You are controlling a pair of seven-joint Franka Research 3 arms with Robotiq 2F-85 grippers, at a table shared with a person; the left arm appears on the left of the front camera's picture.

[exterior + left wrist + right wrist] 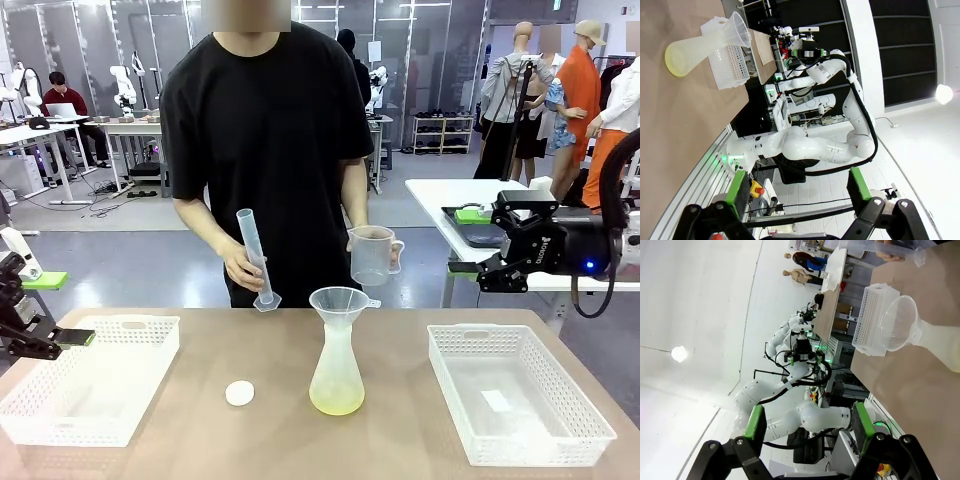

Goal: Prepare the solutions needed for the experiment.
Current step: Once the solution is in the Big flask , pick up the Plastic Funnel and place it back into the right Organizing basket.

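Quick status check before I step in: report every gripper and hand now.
Left gripper: jaws open, empty.
Right gripper: jaws open, empty.
Person's one hand: holds the measuring cylinder.
Person's other hand: holds the measuring jug.

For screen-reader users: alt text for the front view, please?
A person holds a measuring cylinder and jug behind a funnel-topped flask of pale yellow liquid, between two white baskets. The left claw and right claw hang open.

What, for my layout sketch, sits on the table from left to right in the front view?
left basket → white disc → flask holding yellow liquid → right basket
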